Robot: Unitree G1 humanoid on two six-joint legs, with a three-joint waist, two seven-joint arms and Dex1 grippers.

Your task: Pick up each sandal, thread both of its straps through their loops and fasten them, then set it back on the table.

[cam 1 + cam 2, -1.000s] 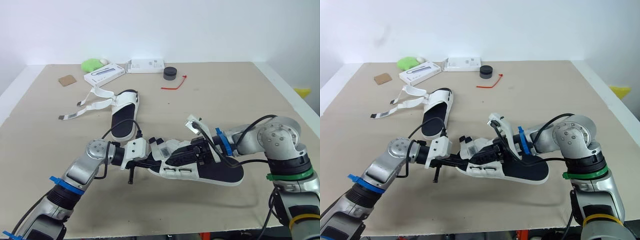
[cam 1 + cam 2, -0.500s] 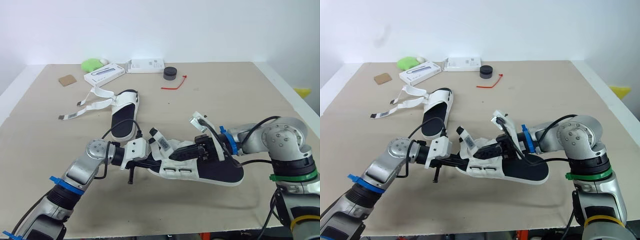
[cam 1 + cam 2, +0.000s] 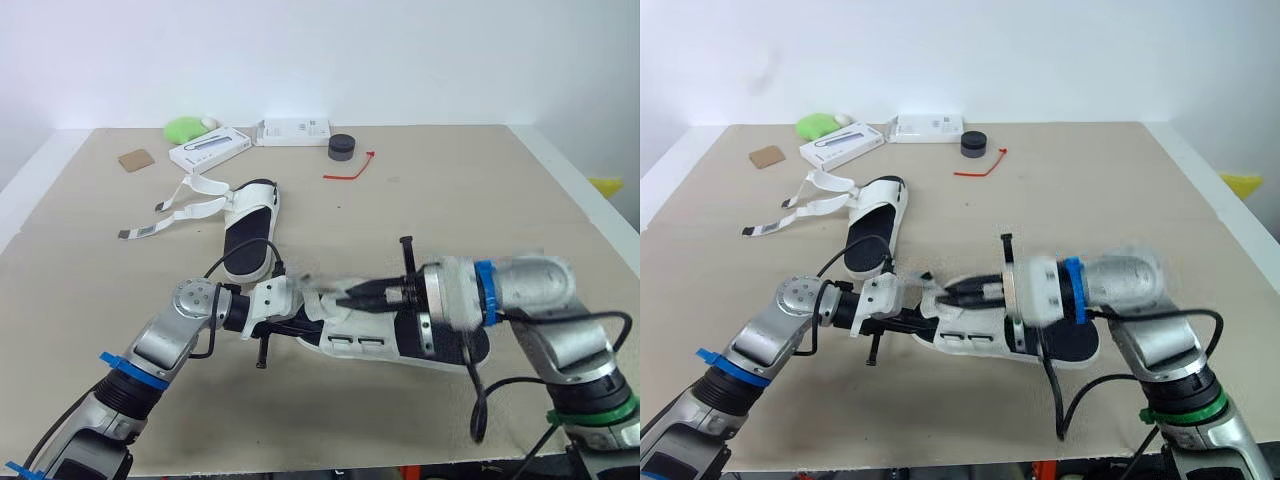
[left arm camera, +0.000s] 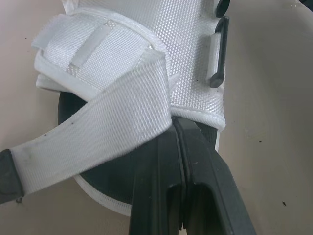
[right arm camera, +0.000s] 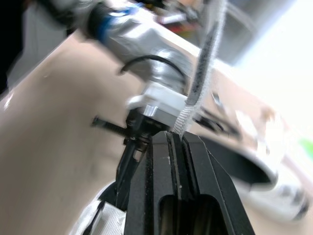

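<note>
Threading in hand: right pincer (image 5: 174,139) grips the strap (image 5: 203,63), left pincer (image 4: 176,126) clamps the sandal (image 3: 355,345) just beside; next, lay strap across the sandal over the loops, let go.

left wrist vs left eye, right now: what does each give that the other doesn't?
Left wrist view: close-up of the strap weave, the black loop, and the left gripper with jaws closed at the strap's edge. Left eye view: right gripper, second sandal with loose straps, white boxes, black puck, red tie. Shared: the near sandal and the table.
</note>
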